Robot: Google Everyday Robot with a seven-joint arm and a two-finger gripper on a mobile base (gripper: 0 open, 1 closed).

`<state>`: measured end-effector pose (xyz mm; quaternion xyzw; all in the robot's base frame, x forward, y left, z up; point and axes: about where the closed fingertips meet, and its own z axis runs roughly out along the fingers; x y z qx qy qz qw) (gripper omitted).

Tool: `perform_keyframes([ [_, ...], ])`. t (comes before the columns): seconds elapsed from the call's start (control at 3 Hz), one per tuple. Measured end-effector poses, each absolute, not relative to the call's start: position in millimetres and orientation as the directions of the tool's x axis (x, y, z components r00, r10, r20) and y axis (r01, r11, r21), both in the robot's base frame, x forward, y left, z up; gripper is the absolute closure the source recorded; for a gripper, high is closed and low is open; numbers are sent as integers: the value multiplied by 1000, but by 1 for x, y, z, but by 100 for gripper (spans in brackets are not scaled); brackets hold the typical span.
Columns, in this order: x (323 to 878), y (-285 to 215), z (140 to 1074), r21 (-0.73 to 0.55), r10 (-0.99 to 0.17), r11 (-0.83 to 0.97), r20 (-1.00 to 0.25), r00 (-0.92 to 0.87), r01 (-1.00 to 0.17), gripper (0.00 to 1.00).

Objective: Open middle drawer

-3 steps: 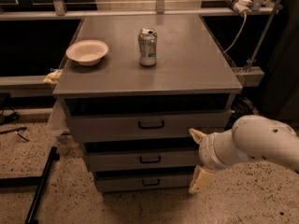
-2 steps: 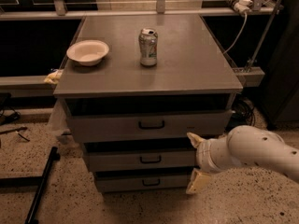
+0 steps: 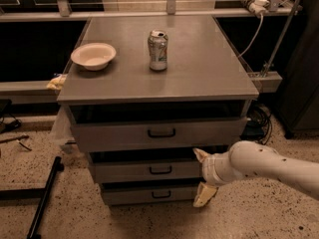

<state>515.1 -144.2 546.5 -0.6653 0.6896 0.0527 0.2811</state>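
The middle drawer [image 3: 129, 171] is the second grey metal front of the cabinet, with a small black handle [image 3: 160, 170]. It sits between the larger top drawer [image 3: 114, 135] and the smallest bottom drawer [image 3: 134, 194]. My gripper [image 3: 203, 178] is at the right end of the middle drawer front, on a white arm coming in from the lower right. Its two cream fingers stand apart, one [image 3: 201, 155] at the drawer's top edge and one [image 3: 204, 194] down by the bottom drawer. It holds nothing and is to the right of the handle.
On the cabinet top [image 3: 209, 68] stand a white bowl [image 3: 93, 56] at the left and a soda can [image 3: 158, 50] in the middle. A black bar [image 3: 44, 198] lies on the speckled floor at the left. Cables [image 3: 259, 121] hang at the right.
My arm has moved left, bringing the gripper closer to the right end of the middle drawer front. The drawers have not moved.
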Motion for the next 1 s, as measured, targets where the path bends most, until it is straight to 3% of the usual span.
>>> perform_keyframes([
  [1.0, 558, -146, 477, -264, -856, 117, -516, 37, -957, 0],
])
